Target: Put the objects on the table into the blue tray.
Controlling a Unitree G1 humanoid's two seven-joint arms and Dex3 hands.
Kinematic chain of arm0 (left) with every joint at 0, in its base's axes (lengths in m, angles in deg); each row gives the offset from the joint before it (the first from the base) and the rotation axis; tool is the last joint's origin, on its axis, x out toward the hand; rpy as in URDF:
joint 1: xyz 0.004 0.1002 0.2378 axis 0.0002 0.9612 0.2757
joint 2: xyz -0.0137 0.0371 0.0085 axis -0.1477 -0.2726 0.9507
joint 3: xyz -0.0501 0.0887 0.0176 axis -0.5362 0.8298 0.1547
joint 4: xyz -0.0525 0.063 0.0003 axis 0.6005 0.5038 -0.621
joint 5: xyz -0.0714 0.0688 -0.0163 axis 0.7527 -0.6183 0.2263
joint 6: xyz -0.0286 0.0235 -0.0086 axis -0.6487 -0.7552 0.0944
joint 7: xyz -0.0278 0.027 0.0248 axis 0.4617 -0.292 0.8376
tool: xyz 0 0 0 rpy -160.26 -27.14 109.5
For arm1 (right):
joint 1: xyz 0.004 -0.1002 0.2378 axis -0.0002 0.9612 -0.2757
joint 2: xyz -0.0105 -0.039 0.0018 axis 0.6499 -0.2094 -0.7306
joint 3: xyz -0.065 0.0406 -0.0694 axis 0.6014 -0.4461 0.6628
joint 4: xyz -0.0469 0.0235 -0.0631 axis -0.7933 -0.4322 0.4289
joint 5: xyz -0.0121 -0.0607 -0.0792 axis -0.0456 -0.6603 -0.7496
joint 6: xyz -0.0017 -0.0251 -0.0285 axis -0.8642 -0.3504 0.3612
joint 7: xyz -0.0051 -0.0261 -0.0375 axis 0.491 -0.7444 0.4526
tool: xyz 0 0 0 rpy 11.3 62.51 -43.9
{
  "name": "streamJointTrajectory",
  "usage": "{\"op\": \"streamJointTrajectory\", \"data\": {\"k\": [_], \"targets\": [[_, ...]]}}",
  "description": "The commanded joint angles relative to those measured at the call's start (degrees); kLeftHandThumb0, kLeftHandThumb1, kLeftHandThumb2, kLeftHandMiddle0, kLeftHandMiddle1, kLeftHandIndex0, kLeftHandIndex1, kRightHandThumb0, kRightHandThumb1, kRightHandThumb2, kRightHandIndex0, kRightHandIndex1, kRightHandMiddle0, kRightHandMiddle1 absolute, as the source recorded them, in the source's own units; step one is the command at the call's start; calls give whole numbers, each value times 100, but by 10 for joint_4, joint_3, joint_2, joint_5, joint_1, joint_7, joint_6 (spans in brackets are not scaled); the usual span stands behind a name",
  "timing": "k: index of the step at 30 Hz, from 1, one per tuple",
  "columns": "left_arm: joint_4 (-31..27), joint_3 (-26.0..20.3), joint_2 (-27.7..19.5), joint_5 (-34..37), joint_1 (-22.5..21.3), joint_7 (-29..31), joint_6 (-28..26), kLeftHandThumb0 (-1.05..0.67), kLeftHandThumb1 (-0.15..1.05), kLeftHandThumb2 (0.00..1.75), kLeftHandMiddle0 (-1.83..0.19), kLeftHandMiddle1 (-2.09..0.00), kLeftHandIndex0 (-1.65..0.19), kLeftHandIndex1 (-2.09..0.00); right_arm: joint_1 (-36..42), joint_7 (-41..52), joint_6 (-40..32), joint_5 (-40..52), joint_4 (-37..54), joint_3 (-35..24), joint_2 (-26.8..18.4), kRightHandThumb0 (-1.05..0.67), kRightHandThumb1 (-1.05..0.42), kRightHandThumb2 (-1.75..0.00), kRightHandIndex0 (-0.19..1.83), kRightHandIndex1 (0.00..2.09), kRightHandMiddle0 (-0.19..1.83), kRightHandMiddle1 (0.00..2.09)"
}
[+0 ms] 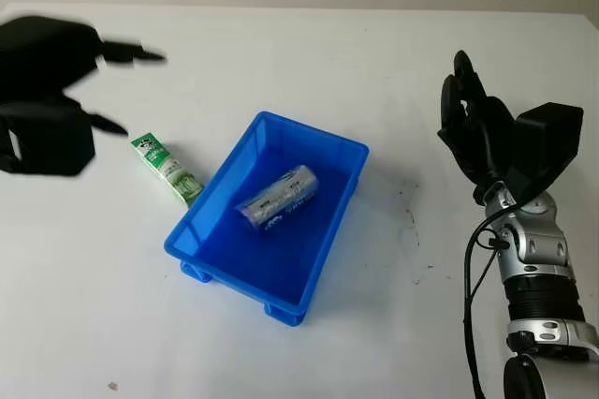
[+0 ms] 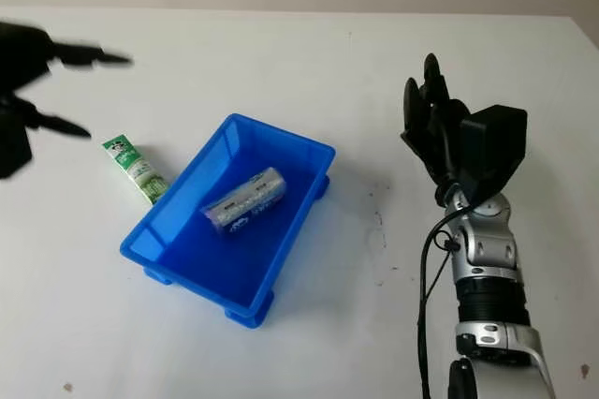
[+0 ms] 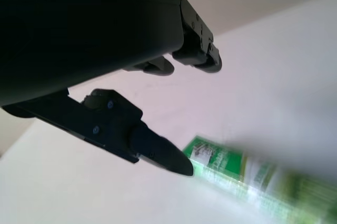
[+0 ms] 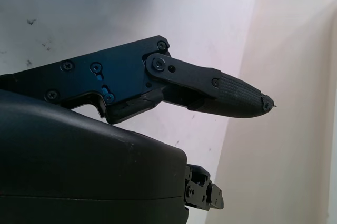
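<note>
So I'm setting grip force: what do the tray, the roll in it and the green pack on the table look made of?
Tray: likely moulded rigid plastic, glossy blue with a rolled rim and feet. Roll: seemingly a silvery foil or film wrapper, shiny and printed; contents can't be told. Green pack: looks like printed film or thin card, green and white; which is unclear. The open left hand hovers near it.

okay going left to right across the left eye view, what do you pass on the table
Left hand, open, above the table → green and white tube → blue tray, silver packet inside it → right hand, open, raised.
</note>
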Motion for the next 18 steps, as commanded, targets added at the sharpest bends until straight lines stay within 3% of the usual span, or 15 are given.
{"op": "streamJointTrajectory", "data": {"k": [1, 8, 14, 18], "targets": [[19, 23, -10, -31, -14, -25, 30, -40, 79, 5, -26, -3, -30, -4, -2, 0, -3, 1, -2, -3, -5, -77, -105, -70, -19, 0, -19, 0], [73, 76, 25, -103, -25, -98, 69, -44, 77, 5, -29, -6, -28, -5, 4, 11, 5, 3, -10, -3, -6, -73, -105, -73, -19, 0, -19, 0], [132, 98, 63, -91, -40, -102, 79, -42, 80, 6, -30, -6, -27, -4, 11, 17, 8, 6, -4, -9, -9, -75, -105, -73, -19, 0, -19, 0], [181, 117, 81, -109, -47, -165, 102, -42, 81, 6, -32, -6, -29, -6, 12, 20, 11, 9, -7, -13, -9, -75, -105, -71, -19, 0, -19, 0]]}}
